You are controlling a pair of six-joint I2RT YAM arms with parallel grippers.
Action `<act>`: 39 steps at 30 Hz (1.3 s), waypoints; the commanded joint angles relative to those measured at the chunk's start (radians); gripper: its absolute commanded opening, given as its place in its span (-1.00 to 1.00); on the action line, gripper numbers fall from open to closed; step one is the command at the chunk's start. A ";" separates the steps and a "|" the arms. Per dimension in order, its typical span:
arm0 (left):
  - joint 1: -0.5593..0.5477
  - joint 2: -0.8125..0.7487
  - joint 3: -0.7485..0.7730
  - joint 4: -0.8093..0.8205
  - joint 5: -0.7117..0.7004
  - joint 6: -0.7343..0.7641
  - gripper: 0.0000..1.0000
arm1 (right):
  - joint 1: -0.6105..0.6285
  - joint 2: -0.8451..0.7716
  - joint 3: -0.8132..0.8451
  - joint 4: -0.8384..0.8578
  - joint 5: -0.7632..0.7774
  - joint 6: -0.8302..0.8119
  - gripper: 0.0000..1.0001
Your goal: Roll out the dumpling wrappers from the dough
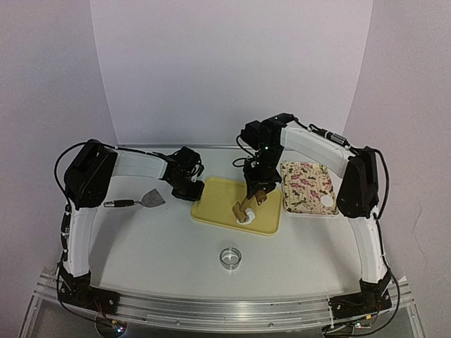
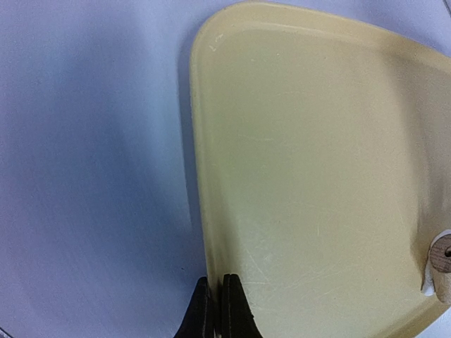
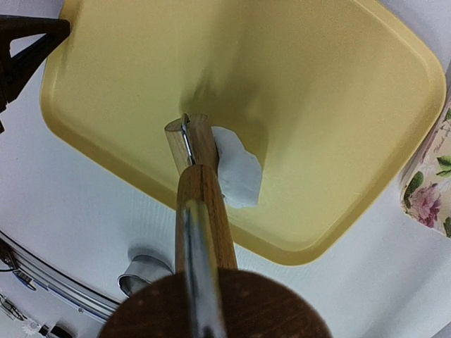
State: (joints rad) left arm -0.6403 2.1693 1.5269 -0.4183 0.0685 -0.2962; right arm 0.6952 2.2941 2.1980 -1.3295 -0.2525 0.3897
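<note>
1. Grips the wooden rolling pin [image 1: 246,205] with the right gripper [image 1: 257,190], closed part-way around the pin's upper end, above the yellow tray [image 1: 211,201].
2. Slants the pin down toward the near-left, with its lower end set on the dough [image 1: 246,218].
3. Shows that dough, from the right wrist view, as a thin white patch of ragged outline. Places it on the tray's floor, nearer the front rim than the middle, partly hidden under the pin.
4. Sets the left gripper [image 1: 189,191] at the yellow tray's left edge, with its fingers at the rim.
5. Puts the fingertips [image 2: 201,320], from the left wrist view, right at the tray's rim. Cannot tell whether gripping it, bearing down on it or only touching.
6. Finds one dumpling wrapper [image 1: 327,201], a small flat white round disc, in the near-right corner of the floral tray [image 1: 303,176]. Places that tray just beside the yellow one, on its right.
7. Leaves the shiny ring cutter [image 1: 230,257] standing on the white table [image 1: 155,246] in front of the yellow tray, apart from it and from both grippers.
8. Leaves a scraper [image 1: 144,200], dark-handled with a metal blade, flat on the table to the left of the yellow tray, beside the left arm and untouched.
</note>
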 commanded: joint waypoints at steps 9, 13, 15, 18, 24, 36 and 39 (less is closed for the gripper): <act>-0.005 -0.016 -0.002 -0.051 0.036 -0.009 -1.00 | 0.020 0.222 -0.030 -0.224 0.089 0.005 -1.00; -0.005 -0.020 -0.005 -0.049 0.036 -0.011 -1.00 | 0.022 0.224 -0.025 -0.205 0.065 0.012 -1.00; -0.005 -0.020 -0.005 -0.047 0.037 -0.012 -1.00 | 0.023 0.228 -0.011 -0.200 0.059 0.016 -1.00; -0.006 -0.020 -0.004 -0.051 0.032 -0.014 -1.00 | 0.025 0.223 0.017 -0.200 0.053 0.026 -1.00; -0.003 -0.016 0.017 -0.105 -0.044 -0.016 -1.00 | 0.024 0.118 0.090 -0.199 0.023 0.066 -1.00; -0.006 -0.032 0.025 -0.101 -0.007 -0.040 -1.00 | 0.024 -0.210 0.109 -0.221 -0.010 0.126 -1.00; -0.011 -0.032 0.032 -0.108 -0.007 -0.027 -1.00 | 0.024 -0.249 0.104 -0.233 -0.022 0.130 -1.00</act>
State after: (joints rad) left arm -0.6411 2.1689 1.5364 -0.4469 0.0541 -0.3370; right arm 0.7174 2.1833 2.2906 -1.3638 -0.2723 0.4965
